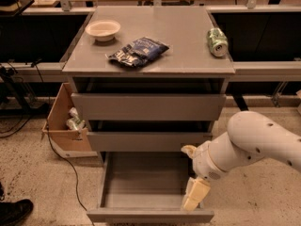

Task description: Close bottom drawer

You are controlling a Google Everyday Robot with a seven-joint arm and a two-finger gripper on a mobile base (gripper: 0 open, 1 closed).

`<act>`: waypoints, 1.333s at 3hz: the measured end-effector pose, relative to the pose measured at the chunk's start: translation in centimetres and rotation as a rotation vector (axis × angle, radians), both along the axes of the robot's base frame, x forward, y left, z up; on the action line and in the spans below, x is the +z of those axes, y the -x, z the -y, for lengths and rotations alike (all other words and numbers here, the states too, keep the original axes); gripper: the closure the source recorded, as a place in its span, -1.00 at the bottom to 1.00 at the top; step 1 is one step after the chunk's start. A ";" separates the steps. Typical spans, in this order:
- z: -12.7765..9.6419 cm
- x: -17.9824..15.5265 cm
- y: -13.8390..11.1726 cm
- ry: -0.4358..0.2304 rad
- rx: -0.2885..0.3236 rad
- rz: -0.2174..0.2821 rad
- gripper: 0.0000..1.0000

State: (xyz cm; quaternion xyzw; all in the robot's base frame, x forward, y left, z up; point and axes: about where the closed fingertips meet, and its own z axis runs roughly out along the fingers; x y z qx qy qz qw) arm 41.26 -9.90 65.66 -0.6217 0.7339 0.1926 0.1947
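Observation:
The bottom drawer (pixel 149 215) is pulled far out of the grey cabinet, and its shallow flat tray (pixel 141 180) looks empty. Its narrow plain front is at the lower edge of the view. My gripper (pixel 192 173) hangs over the drawer's right side, on the white arm (pixel 254 142) that comes in from the right. One cream finger (pixel 195 194) points down inside the drawer's right wall, just behind the front. The other finger (pixel 189 150) sits up by the middle drawer's front. The fingers stand apart and hold nothing.
The middle drawer (pixel 148 140) and top drawer (pixel 148 106) stick out slightly. On the cabinet top are a white bowl (pixel 102 30), a dark chip bag (pixel 138 51) and a green can (pixel 217 41). A cardboard box (pixel 66 121) stands at the left, with a cable on the floor.

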 end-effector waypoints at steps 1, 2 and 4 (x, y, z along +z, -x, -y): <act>-1.1 -4.6 1.4 -0.060 -0.004 -0.039 -1.00; -3.0 -10.2 1.2 -0.117 -0.011 -0.065 -1.00; -7.1 -18.7 -0.8 -0.181 -0.006 -0.096 -1.00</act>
